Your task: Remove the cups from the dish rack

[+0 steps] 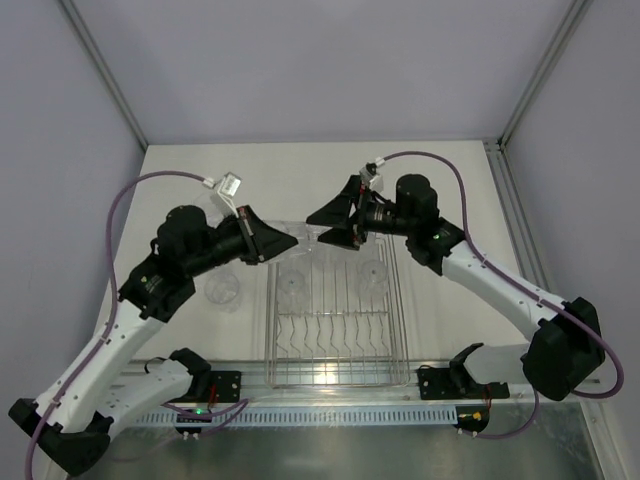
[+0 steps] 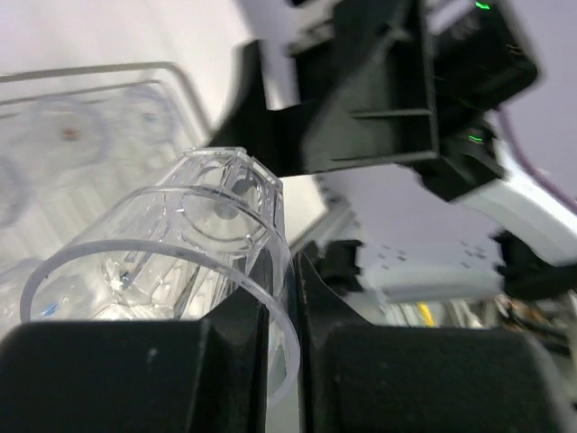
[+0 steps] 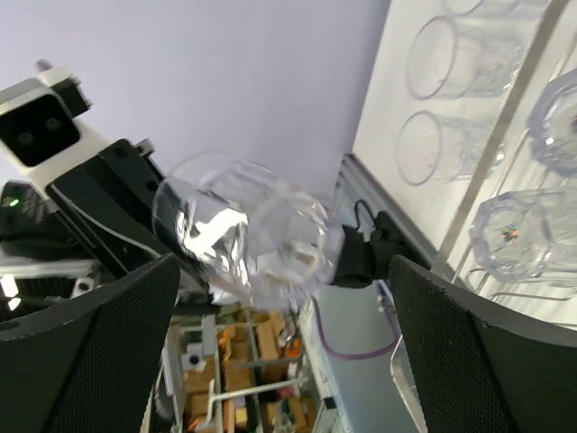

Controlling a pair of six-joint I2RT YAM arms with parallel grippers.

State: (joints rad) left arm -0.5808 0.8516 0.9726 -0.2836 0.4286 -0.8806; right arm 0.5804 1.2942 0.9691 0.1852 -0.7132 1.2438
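Note:
My left gripper is shut on the rim of a clear plastic cup; its fingers pinch the cup's wall, and the cup is held in the air over the far end of the silver wire dish rack. My right gripper faces it from the right, open wide. In the right wrist view the same cup hangs blurred just ahead of the open right gripper, apart from both pads. Several more cups stand in the rack.
Clear cups stand on the table left of the rack, and two of them show in the right wrist view. The rack's curved prongs run across its near half. The arm bases and a rail sit at the near edge.

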